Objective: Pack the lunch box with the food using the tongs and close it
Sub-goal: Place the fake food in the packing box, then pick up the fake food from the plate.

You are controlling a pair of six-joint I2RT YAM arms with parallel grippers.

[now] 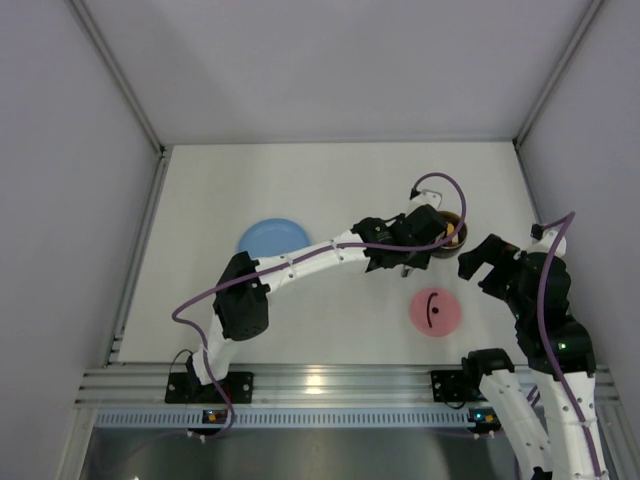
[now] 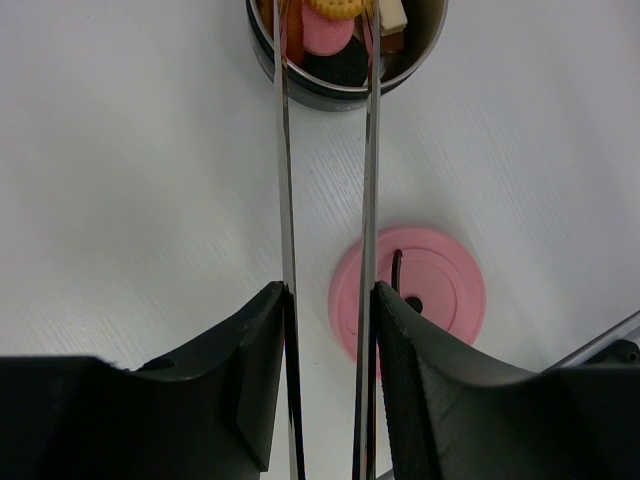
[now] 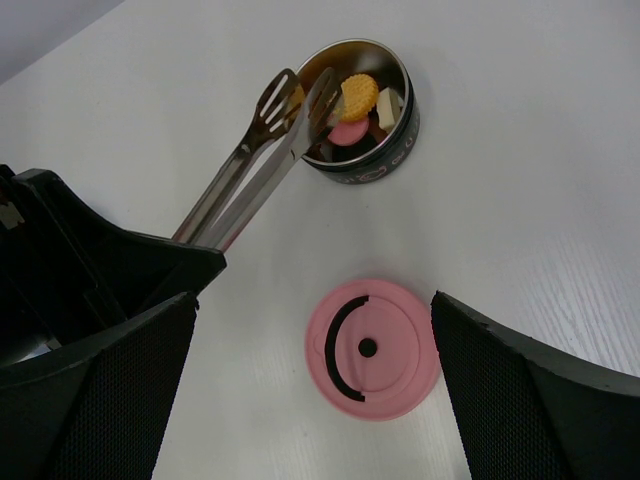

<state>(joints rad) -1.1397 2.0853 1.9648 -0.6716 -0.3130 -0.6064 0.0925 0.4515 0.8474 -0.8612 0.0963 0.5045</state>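
The tongs (image 3: 262,150) are held by the left gripper (image 2: 330,292), whose fingers (image 2: 240,350) are pressed on the two thin arms. The tongs' tips are seen a little apart, right over the lunch box (image 3: 375,168). The lunch box is set on the table (image 1: 330,190) at the far right, with the food (image 3: 358,97) piled inside it. The pink lid (image 3: 372,347) is laid flat nearer, not touching the box. The right gripper (image 3: 312,300) is spread wide above the lid, with nothing in it.

It looks as if a piece is being taken out of the box. To do this well, the tips should be closed slowly and kept inside the rim, so nothing is knocked out. Then the tongs should be lifted straight up.

Whether a piece is caught between the tips cannot be told. The far part of the box is cut off in the left wrist view. No food can be made out on the blue plate (image 1: 273,240).
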